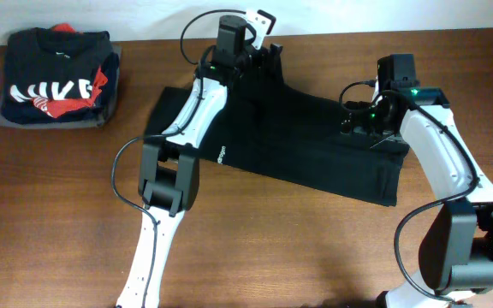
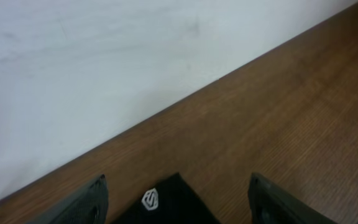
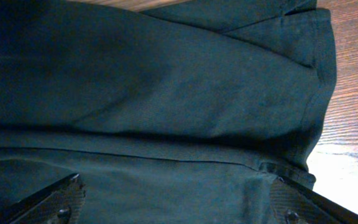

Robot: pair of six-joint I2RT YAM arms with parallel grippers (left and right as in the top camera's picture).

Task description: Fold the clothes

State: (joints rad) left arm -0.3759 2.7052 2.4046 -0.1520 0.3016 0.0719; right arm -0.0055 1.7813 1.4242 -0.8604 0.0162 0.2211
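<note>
Left claw [image 2: 178, 185]: I hold it spread at the far edge of the table [image 1: 272, 248], and a corner of the clothes [image 1: 306, 145] bearing the small white logo [image 2: 150, 199] lies loose between its fingers. Right claw [image 3: 176, 186]: also spread, hovering over the garment's right part beside a stitched hem. The clothes lie flat mid-table, slanting from far left to near right. For a clean fold, I judge that both claws should pinch matching far corners, rise level together, and lay that edge squarely onto the near one without dragging wrinkles.
</note>
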